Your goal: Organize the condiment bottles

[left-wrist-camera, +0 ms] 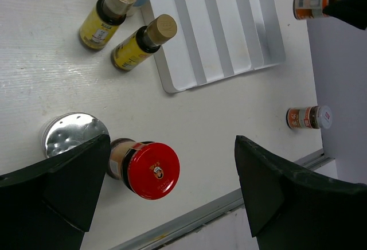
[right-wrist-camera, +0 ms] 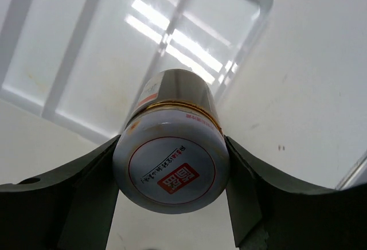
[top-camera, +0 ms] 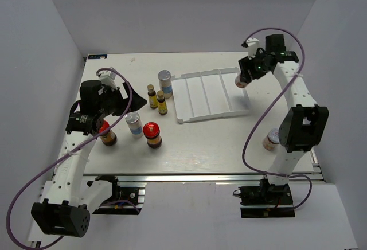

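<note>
My right gripper (top-camera: 248, 73) is shut on a squat brownish white-lidded jar (top-camera: 241, 80), holding it in the air over the right far corner of the white divided tray (top-camera: 189, 98). In the right wrist view the jar (right-wrist-camera: 172, 164) fills the gap between the fingers. The second white-lidded jar (top-camera: 270, 141) stands by the right arm. My left gripper (top-camera: 117, 105) is open and empty above the table's left. Below it stand a red-lidded jar (left-wrist-camera: 152, 170) and a silver-capped shaker (left-wrist-camera: 71, 134). Another red-lidded jar (top-camera: 105, 131), two yellow bottles (top-camera: 156, 98) and a second shaker (top-camera: 165, 81) stand left of the tray.
The tray's compartments (right-wrist-camera: 114, 43) hold nothing. The table's metal front edge (left-wrist-camera: 189, 218) runs close below the red-lidded jar. Grey walls close in the table on the left, back and right. The right arm's cable (top-camera: 252, 135) loops over the table's right side.
</note>
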Robot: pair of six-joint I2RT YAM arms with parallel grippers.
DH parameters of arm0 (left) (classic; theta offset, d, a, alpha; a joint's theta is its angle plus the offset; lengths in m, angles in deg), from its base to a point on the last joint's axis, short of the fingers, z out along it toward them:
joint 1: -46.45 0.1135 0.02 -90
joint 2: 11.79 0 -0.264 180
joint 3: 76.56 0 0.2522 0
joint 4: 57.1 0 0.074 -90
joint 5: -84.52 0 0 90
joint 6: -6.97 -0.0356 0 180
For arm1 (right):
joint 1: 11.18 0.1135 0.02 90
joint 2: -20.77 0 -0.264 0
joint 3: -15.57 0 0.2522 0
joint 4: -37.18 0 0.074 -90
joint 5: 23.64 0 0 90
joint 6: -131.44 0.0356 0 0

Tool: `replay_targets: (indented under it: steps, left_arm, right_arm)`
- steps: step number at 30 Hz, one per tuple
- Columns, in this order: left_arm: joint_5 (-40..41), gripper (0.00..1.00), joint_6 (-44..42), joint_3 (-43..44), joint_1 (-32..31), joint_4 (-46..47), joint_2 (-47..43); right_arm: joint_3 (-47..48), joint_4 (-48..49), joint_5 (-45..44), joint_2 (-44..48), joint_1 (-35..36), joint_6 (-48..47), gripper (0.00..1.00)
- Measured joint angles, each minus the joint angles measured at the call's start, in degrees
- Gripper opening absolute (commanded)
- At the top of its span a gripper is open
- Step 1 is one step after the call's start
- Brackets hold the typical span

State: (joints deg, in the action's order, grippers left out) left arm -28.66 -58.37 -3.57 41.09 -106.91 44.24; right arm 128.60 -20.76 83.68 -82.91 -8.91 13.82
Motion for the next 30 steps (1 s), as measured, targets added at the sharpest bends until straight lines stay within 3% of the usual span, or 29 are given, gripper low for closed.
replay_targets:
  steps: [5,11,12,13,15,16,19,30]
  left_arm:
    - [0.22,0.98,0.04,0.55,-0.20,-0.72,0.00]
    - [0.74,0.98,0.07,1.57,-0.85,-1.86,0.15]
    - [0.92,0.98,0.07,1.81,-1.05,-1.92,0.28]
    - [1.16,0.98,0.07,2.10,-1.27,-2.03,0.46]
    - [1.53,0.98,0.04,2.67,-1.79,-2.21,0.96]
    - [1.75,0.98,0.07,2.89,-2.14,-2.25,1.25]
    - [2.93,0.98,0.07,3.63,-3.85,-2.45,2.47]
    - [11.39,0.98,-0.42,6.99,-14.56,-1.99,11.41]
  right_arm:
    - [8.74,1.11,0.22,-9.62,3.76,1.68,0.08]
    - [10.86,0.63,-1.62,-18.08,4.22,1.84,0.19]
    - [10.86,0.55,-2.14,-19.02,4.20,1.79,0.24]
    - [10.86,0.50,-2.51,-19.74,4.17,1.73,0.38]
    - [10.86,0.42,-3.08,-20.85,4.20,1.55,0.51]
    - [10.84,0.39,-3.32,-21.07,4.20,1.42,0.65]
    - [10.84,0.39,-3.74,-21.22,4.24,0.92,0.83]
    - [10.82,0.26,-3.69,-16.35,4.20,-0.28,0.87]
